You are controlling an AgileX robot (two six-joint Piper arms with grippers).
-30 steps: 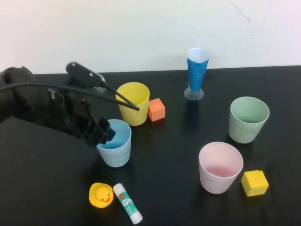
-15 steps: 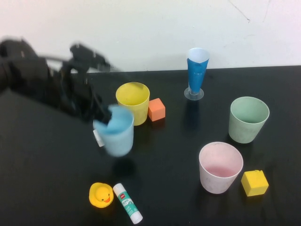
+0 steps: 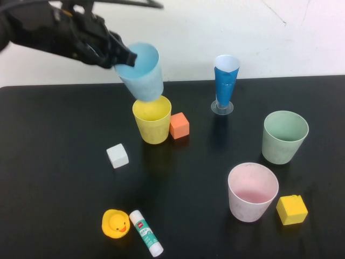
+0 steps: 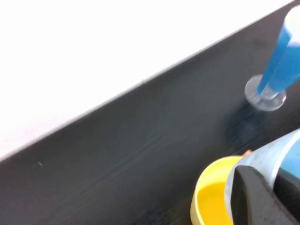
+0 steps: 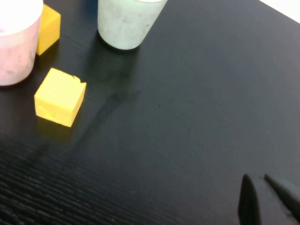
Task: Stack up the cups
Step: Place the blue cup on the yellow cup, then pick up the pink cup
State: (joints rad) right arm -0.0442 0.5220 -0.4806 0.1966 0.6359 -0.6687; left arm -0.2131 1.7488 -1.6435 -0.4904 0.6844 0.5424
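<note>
One light blue cup point(image 3: 141, 72), formerly tabled, now hangs above yellow cup point(image 3: 152, 118)

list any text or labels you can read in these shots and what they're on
Glue stick: a red logo patch and green print on its white body, too small to read.
Cups, blocks, rubber duck, table: no text visible.

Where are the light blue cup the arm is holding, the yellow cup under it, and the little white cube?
light blue cup point(image 3: 141, 74), high view, on its tilted outer wall, shut in the left gripper.
yellow cup point(image 3: 152, 128), high view, on its front wall.
white cube point(image 3: 117, 156), high view, on its top face.
</note>
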